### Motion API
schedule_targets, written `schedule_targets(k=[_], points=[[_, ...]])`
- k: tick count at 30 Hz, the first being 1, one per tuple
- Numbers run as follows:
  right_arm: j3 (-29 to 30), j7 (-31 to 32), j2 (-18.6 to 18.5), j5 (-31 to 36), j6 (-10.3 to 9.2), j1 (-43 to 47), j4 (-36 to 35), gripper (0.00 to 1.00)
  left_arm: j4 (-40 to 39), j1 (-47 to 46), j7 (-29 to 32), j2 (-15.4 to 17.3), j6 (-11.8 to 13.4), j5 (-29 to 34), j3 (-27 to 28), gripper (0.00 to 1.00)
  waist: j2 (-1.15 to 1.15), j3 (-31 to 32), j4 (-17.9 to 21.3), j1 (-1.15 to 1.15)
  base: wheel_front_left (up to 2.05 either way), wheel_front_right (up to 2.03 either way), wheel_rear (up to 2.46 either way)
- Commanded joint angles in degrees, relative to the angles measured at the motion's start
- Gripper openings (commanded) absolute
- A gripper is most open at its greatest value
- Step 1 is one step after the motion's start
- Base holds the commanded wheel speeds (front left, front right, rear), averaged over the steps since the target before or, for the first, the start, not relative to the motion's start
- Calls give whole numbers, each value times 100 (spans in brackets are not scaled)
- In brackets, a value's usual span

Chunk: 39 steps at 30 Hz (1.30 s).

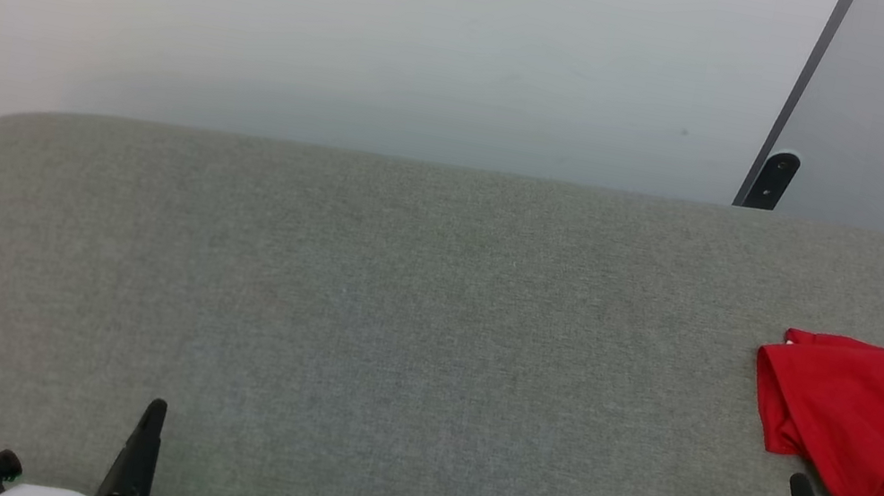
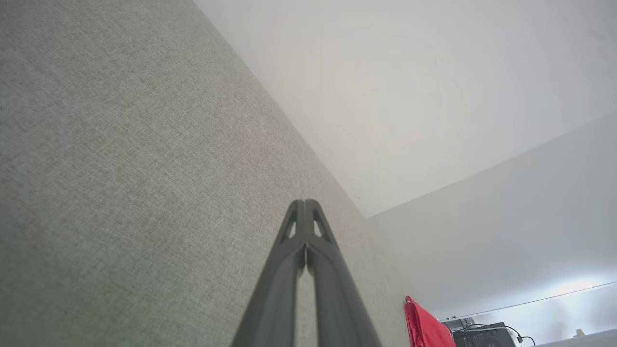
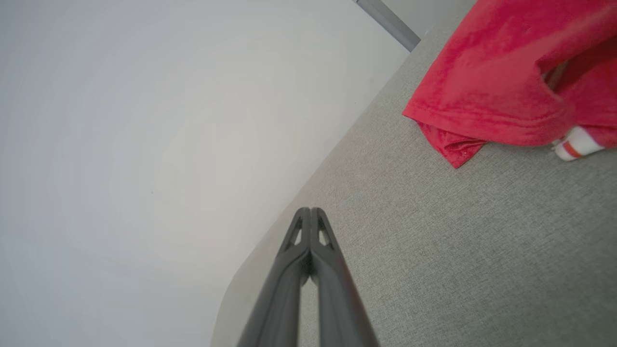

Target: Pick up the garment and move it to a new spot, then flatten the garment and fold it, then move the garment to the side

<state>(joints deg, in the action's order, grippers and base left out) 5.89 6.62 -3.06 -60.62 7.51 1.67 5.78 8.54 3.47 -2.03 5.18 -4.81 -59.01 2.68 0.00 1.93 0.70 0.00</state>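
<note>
Grey fabric table (image 1: 397, 295) with a rumpled red jersey (image 1: 866, 423) at its right edge; left gripper (image 1: 155, 408) and right gripper (image 1: 799, 482) both pinched closed, empty.

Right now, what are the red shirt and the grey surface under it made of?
The shirt looks like soft, matte knit cloth, probably jersey: it slumps in loose folds and has a stitched hem. The surface seems covered in matte grey-green woven fabric, with a fine weave grain and rounded corners. What lies underneath is hidden.
</note>
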Motion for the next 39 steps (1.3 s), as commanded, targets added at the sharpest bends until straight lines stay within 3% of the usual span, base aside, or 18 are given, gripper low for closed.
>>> schedule_targets(k=[1,39], points=[[19,-8,2,-171,-1,-134,-11,0,-16,-136,34,1,-47,-170,40,0,0,-4,-2,0,0,0,0],[54,-11,16,-2049,-2,-580,518,0,343,-686,549,-137,-198,-2169,254,0,0,-118,-40,0,0,0,0]])
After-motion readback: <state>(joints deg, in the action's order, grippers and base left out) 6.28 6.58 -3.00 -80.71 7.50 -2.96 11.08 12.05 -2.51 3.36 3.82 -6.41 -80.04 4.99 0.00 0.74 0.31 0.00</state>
